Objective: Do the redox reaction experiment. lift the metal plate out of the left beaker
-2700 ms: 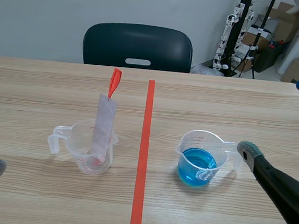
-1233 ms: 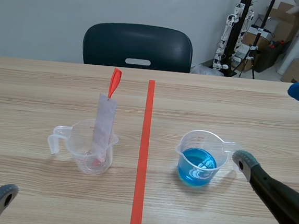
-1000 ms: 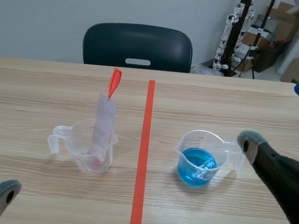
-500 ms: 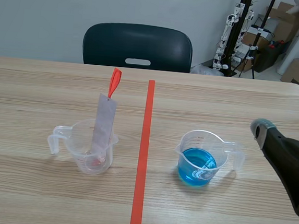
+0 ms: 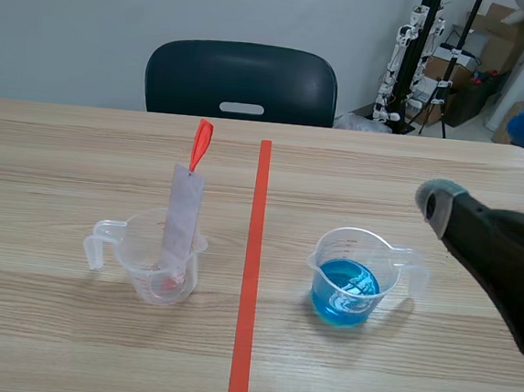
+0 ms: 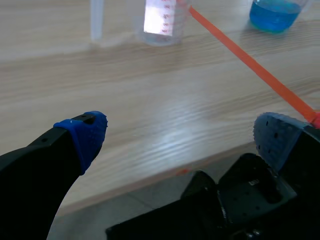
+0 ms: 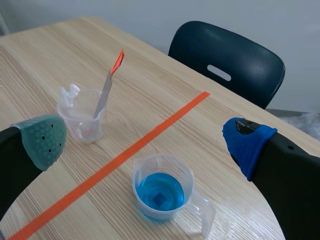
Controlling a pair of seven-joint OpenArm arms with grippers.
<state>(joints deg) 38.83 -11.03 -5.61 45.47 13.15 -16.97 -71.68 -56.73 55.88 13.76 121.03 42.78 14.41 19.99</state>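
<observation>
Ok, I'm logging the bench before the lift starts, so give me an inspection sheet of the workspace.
Surface: wooden table, tape line down its middle.
Job's things: metal plate with red tab stands tilted in left beaker; right beaker holds blue liquid.
Clutter: nothing seen.
Grippers: left gripper open, by the table's near edge; right gripper open, high above the table's right side.
Cables: nothing seen.
Surroundings: dark chair, cardboard boxes.

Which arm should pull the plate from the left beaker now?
Probably left. The left gripper, open, is back at the table edge, but the plate stands ahead on its side of the tape. The right gripper, open, would have to cross the blue beaker.
</observation>
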